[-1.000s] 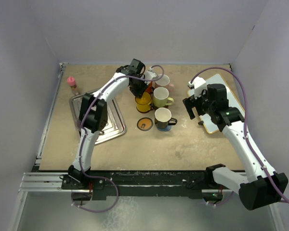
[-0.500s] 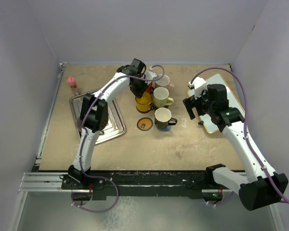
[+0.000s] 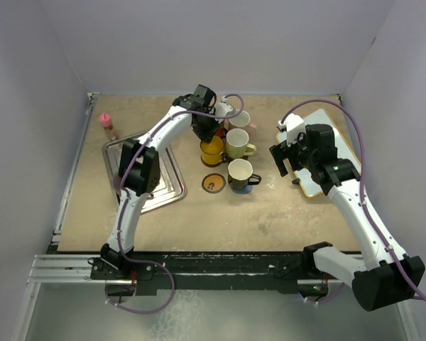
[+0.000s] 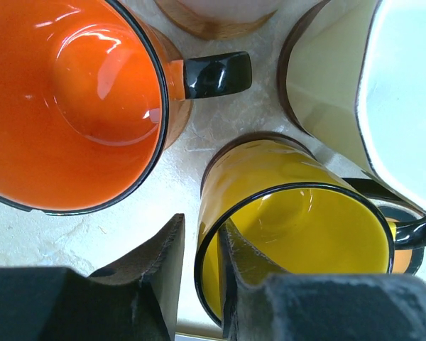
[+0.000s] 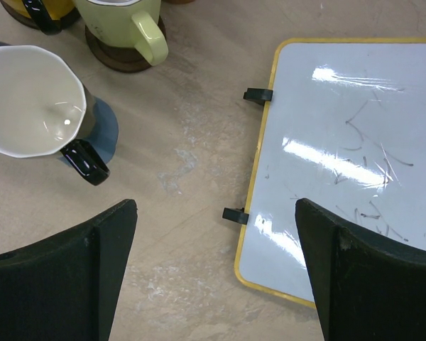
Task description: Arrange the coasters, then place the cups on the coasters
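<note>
Left wrist: my left jaws sit narrow astride the rim of the yellow mug, which stands on its brown coaster; gripping or not, I can't tell. I'd open wider, then lift straight, sparing the orange mug. Right jaws wide.

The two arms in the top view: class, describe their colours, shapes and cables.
Both the left arm and right arm have white tube-shaped links with chunky black joints. A thin purple cable loops along each. The fingers are matte black, broad and wedge-shaped.
</note>
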Robot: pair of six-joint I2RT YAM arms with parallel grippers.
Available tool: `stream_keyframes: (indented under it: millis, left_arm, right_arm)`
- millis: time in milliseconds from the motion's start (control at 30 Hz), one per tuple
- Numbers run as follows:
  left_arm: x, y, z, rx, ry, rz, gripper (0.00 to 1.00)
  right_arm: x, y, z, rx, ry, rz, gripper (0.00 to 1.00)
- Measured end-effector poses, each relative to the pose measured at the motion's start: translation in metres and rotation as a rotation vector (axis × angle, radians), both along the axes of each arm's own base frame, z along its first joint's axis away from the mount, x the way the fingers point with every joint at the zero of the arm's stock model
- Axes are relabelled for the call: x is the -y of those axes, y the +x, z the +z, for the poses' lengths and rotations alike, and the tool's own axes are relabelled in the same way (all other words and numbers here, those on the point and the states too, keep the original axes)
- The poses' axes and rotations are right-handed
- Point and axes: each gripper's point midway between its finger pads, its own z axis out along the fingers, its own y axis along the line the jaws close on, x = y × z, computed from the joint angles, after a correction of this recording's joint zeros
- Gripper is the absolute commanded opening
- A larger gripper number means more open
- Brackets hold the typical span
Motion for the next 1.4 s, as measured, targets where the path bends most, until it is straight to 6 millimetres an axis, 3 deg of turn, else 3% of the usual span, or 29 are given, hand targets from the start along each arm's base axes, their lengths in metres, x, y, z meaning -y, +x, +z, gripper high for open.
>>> stream_keyframes:
  millis: [267, 400, 767, 1033, 1267, 1400]
  left_arm:
    - [0.000, 0.000, 0.001, 0.001, 0.001, -0.002, 0.34]
    - [-0.005, -0.008, 0.011, 0.007, 0.006, -0.012, 0.37]
    - [-0.046, -0.054, 0.094, 0.154, 0.032, -0.014, 0.48]
    - [-0.105, -0.096, 0.107, 0.223, 0.092, 0.074, 0.60]
    - [-0.199, -0.118, 0.131, 0.257, 0.068, 0.344, 0.62]
    - [-0.235, -0.141, 0.117, 0.200, 0.070, 0.450, 0.62]
  right_arm:
    - [0.000, 0.000, 0.000, 0.000, 0.000, 0.000, 0.94]
    - [0.001, 0.000, 0.000, 0.000, 0.000, -0.002, 0.94]
    - [0.001, 0.000, 0.000, 0.000, 0.000, -0.004, 0.95]
    - [0.002, 0.000, 0.000, 0.002, -0.003, 0.004, 0.95]
    - [-0.001, -0.001, -0.001, -0.005, 0.004, 0.021, 0.95]
    - [-0.001, -0.002, -0.002, -0.011, 0.001, 0.023, 0.95]
